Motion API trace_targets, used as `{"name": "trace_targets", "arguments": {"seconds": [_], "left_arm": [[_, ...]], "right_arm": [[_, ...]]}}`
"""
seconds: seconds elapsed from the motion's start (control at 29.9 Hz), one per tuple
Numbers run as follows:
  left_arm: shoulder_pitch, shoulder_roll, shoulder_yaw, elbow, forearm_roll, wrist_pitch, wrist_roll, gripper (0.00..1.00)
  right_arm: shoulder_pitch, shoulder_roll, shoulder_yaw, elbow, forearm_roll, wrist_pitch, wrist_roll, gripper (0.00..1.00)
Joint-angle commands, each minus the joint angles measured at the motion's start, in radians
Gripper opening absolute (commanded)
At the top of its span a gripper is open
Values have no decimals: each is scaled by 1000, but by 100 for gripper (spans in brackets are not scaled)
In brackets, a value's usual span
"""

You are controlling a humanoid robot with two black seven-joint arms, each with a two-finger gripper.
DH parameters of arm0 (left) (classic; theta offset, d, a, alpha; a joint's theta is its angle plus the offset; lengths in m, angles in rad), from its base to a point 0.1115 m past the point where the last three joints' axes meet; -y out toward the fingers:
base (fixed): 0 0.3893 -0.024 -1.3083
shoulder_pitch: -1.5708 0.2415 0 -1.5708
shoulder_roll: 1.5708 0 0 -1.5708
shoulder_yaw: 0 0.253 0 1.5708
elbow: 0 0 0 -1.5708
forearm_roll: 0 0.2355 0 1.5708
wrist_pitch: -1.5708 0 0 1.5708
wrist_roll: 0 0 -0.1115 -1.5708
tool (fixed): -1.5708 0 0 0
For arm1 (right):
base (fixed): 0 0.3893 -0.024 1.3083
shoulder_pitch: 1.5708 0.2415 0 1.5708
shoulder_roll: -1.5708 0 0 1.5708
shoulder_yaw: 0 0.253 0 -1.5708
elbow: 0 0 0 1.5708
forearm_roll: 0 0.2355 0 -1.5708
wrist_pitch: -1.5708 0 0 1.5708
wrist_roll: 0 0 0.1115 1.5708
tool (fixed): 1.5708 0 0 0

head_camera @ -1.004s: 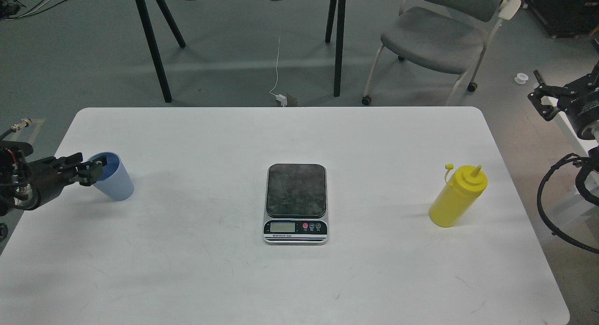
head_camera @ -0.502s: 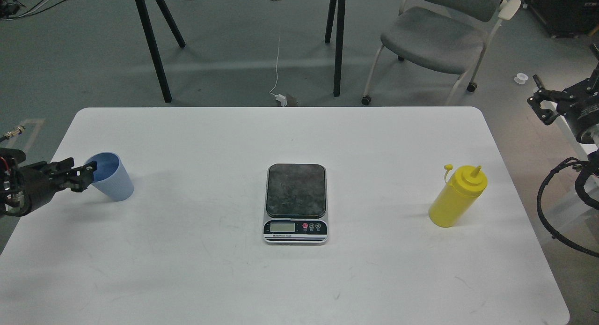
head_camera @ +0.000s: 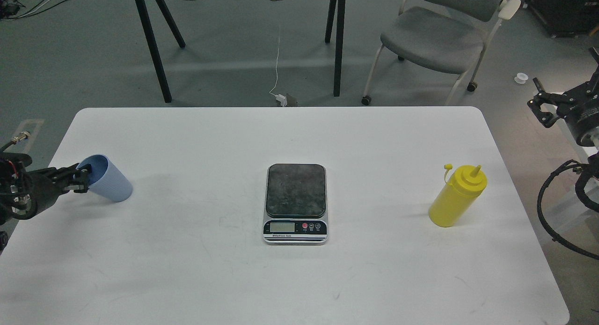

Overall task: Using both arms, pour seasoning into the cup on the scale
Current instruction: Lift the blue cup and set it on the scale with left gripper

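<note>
The light blue cup (head_camera: 108,184) stands at the table's left side, tipped to the left with its mouth toward my left gripper (head_camera: 79,180). That gripper's fingers pinch the cup's rim, one inside and one outside. The scale (head_camera: 295,203) lies flat at the table's middle, its dark plate bare and its display facing me. The yellow squeeze bottle (head_camera: 457,196) stands upright at the right, cap off its nozzle and hanging by its tether. My right gripper (head_camera: 543,107) hangs open and empty beyond the table's right edge, well behind the bottle.
The white table (head_camera: 299,278) ends just left of the cup and right of the bottle. A grey chair (head_camera: 435,37) and black table legs (head_camera: 152,44) stand on the floor behind. Black cables (head_camera: 557,208) loop beside my right arm.
My left gripper has drawn back to the left with its fingers at the cup's rim, and the cup has tipped left with it. The right gripper barely shifted.
</note>
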Motion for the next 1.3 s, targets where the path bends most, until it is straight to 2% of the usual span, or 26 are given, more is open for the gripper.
{"name": "trace_targets", "arguments": {"seconds": [0.0, 0.23, 0.5, 0.64, 0.7, 0.84, 1.27], "left_arm": [[-9, 0, -2, -9, -14, 0, 0, 6], [-122, 7, 22, -48, 1, -29, 0, 5], [-403, 12, 235, -337, 7, -158, 0, 4], [-496, -3, 280, -491, 7, -232, 0, 4], [-520, -43, 280, -531, 9, -282, 0, 4], [-543, -129, 281, -558, 42, -351, 0, 4], [-547, -353, 294, -537, 104, -381, 0, 6]], "right_arm": [[0, -1, 0, 0, 0, 0, 0, 100], [0, -1, 1, 0, 0, 0, 1, 100], [-18, -45, 11, 1, 5, 0, 1, 100], [-40, -78, 20, 3, 8, 0, 1, 100], [-51, -91, 24, 3, 8, 0, 1, 100], [-69, -114, 34, 3, 9, 0, 1, 100], [-91, -139, 47, 1, 11, 0, 2, 100]]}}
